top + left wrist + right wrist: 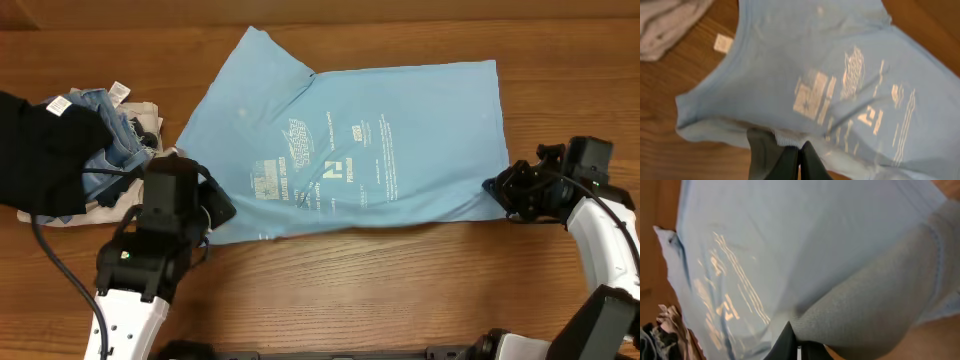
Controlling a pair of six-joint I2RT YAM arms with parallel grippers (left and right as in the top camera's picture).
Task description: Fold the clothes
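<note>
While both ends of its near edge are pinched, the large light-blue cotton T-shirt with white printed text (350, 130) lies spread on the brown wooden counter (400, 290).
Left gripper (799, 159) closed on the near-left hem. Right gripper (792, 347) closed on the near-right corner, cloth bunched over it. Both holds probably about to let that edge go. Heap of dark and denim garments (90, 140) sits left, clear of the fold.

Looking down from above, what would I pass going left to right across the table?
clothes pile → left gripper → T-shirt → right gripper
</note>
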